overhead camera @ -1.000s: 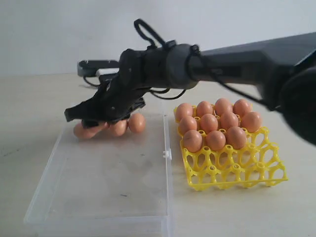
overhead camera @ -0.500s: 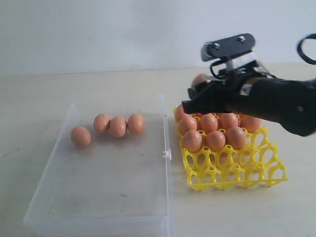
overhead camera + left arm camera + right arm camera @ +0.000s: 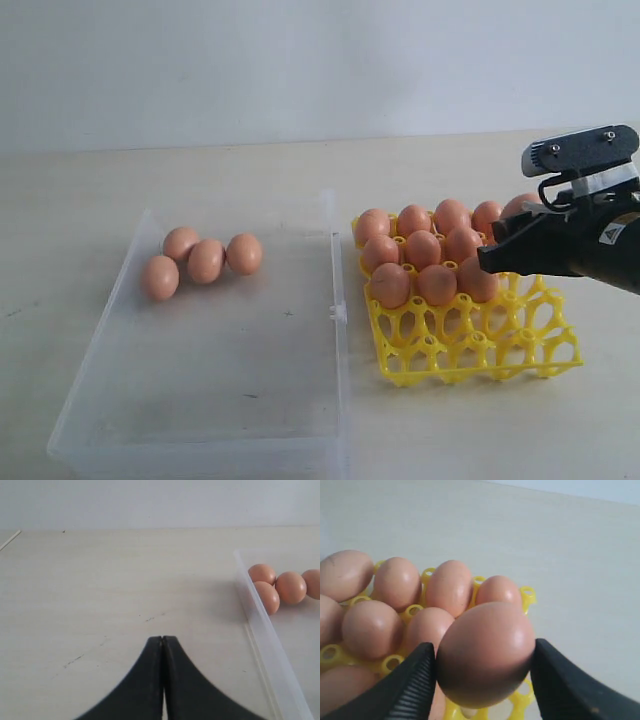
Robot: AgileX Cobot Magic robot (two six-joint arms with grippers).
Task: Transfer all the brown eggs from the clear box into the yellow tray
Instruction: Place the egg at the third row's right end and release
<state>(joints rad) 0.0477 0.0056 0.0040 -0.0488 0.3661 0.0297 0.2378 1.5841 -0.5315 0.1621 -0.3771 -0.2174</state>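
Observation:
Several brown eggs (image 3: 206,261) lie bunched in the far left corner of the clear box (image 3: 230,400). The yellow tray (image 3: 500,350) stands to the box's right, its back rows filled with eggs (image 3: 422,247) and its front cells bare. My right gripper (image 3: 482,665) hovers over the tray's right side, shut on one brown egg (image 3: 485,652) that sits between its two fingers. That egg (image 3: 520,206) peeks out behind the gripper in the exterior view. My left gripper (image 3: 162,639) is shut and holds nothing, low over the table outside the box's left wall (image 3: 260,625).
The box's latch tab (image 3: 338,312) sticks out toward the tray. Most of the box floor in front of the eggs is bare plastic. A pale wall runs behind the table.
My right arm has swung from the eggs in the box across to the tray's right side, carrying one egg. The eggs left in the box have shifted slightly leftward.

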